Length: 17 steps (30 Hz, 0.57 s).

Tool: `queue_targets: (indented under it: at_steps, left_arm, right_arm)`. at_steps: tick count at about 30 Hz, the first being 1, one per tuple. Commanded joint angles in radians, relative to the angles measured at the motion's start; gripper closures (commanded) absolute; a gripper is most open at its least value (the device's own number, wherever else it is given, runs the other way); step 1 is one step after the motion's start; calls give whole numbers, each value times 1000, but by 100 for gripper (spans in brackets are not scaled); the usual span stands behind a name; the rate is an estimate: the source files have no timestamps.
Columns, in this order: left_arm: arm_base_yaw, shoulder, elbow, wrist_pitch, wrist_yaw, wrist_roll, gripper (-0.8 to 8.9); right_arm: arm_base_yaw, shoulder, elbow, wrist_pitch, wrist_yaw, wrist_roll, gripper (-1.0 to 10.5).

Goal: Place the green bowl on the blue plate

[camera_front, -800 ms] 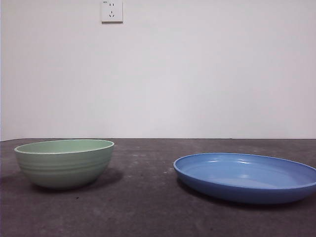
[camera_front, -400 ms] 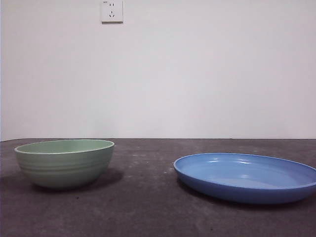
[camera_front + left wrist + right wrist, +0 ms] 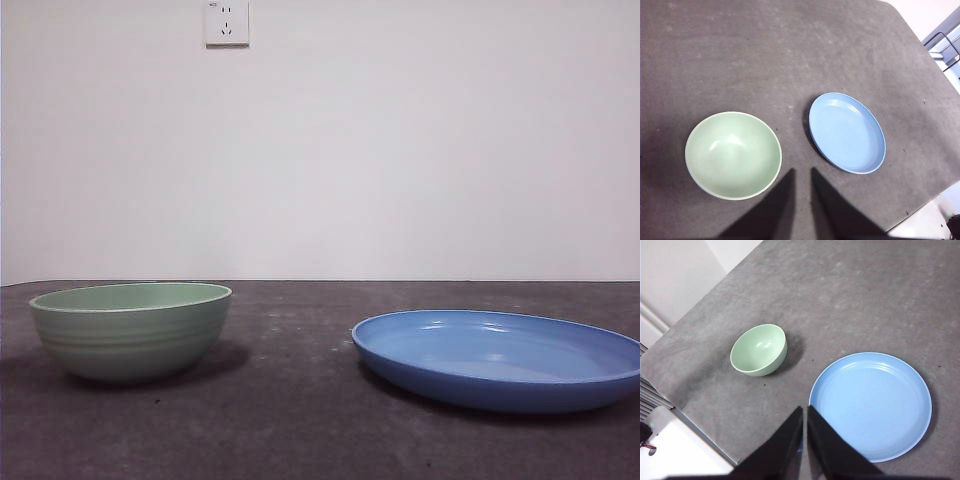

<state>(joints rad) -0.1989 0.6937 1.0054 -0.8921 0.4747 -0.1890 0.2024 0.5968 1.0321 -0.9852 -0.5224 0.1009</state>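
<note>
Task not yet begun: the green bowl (image 3: 131,330) sits untouched on the dark table (image 3: 300,420), well apart from the blue plate (image 3: 498,360), with bare tabletop between them. Nothing is in the bowl or on the plate.

Both arms are high above the table and out of the front view. Left gripper (image 3: 801,172): jaws narrow, only a thin gap, holding nothing; it hangs nearer the bowl, over the strip between bowl and plate. Right gripper (image 3: 804,411): jaws nearly together, holding nothing, above the plate's near rim.

Bowl: round, pale mint green, faint horizontal ridges outside, thin lighter rim, upright, narrower than the plate. Plate: wide, shallow, glossy blue, rim gently upturned.

Judgement: step in hand is the approach to the bowl. The next move calls for one gripper, likely the left, to spread its jaws, descend on the bowl's rim, and pinch the wall before lifting across to the plate.
</note>
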Motion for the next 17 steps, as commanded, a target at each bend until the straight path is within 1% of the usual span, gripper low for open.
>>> queue_targets:
  at_steps: [1, 2, 3, 5, 7, 9, 11, 13, 17]
  left_arm:
    - [-3, 5, 21, 4, 5, 24, 587]
    - [-3, 6, 21, 1, 5, 25, 526]
    - [-3, 6, 21, -2, 5, 28, 474]
    - [-3, 6, 21, -6, 5, 31, 371]
    - [-3, 6, 21, -8, 5, 31, 307]
    - [-3, 5, 21, -8, 5, 32, 263]
    - [-3, 6, 21, -8, 5, 32, 225]
    - [-3, 6, 21, -7, 4, 32, 190]
    - [-3, 12, 21, -6, 3, 34, 183]
  right_arm:
    - [5, 2, 17, 4, -2, -11, 930]
    - [5, 2, 17, 4, -2, -11, 898]
    - [5, 2, 17, 4, -2, -11, 832]
    - [5, 2, 17, 4, -2, -9, 666]
    - [5, 2, 17, 4, -2, -7, 498]
    - [5, 2, 17, 4, -2, -3, 385]
    - [5, 2, 17, 4, -2, -1, 348]
    - [5, 2, 17, 4, -2, 0, 348]
    - [5, 2, 17, 4, -2, 0, 348]
